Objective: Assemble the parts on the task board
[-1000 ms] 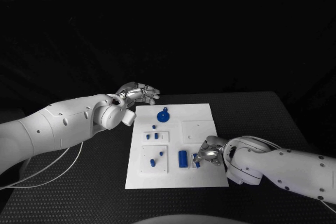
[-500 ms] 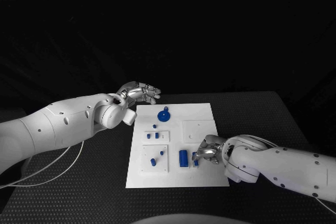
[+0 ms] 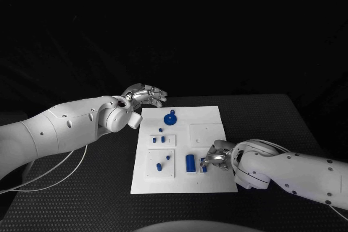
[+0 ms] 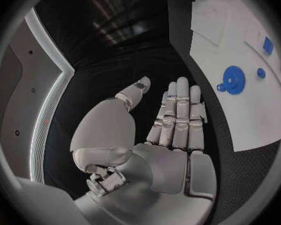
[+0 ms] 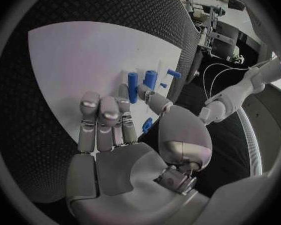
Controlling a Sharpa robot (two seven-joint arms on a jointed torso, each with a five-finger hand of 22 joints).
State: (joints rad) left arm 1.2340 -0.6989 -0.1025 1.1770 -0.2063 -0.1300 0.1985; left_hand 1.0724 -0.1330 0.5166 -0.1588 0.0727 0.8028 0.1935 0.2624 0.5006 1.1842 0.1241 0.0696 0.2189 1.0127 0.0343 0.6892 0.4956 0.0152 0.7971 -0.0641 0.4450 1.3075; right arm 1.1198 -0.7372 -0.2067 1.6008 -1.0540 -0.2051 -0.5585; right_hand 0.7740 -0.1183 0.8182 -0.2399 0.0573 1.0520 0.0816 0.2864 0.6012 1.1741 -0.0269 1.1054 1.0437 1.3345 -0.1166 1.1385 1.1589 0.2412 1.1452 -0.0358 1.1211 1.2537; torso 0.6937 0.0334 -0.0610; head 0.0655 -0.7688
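Little is changing since a second ago: the right hand [image 3: 216, 158] is sitting at nearly the same spot over the near right part of the task board [image 3: 206, 113], having crept only slightly, while the left hand [image 3: 145, 95] is staying parked off the board's far left corner.

From the right wrist, the right hand's fingers [image 5: 102, 116] are curled and close together, reaching down toward the white plate; a small blue piece [image 5: 147, 124] is showing by the thumb, but I cannot tell whether it is being pinched or merely lying under the hand. Just beyond the fingertips the blue cylinder [image 3: 190, 163] is lying on the board, its long axis running toward and away from the robot, immediately to the left of the right hand in the head view. This hand is plainly the nearer one to it, so any move on that part would seem to call for a short sideways reach across the cylinder's length.

Further out, the small blue pegs [image 3: 159, 166] are standing in the near left panel and two more [image 3: 158, 139] in the panel above it. The blue gear [image 3: 170, 119] is lying at the far end, nearest the left hand, which is open and flat above the black tabletop [image 3: 87, 191], holding nothing.
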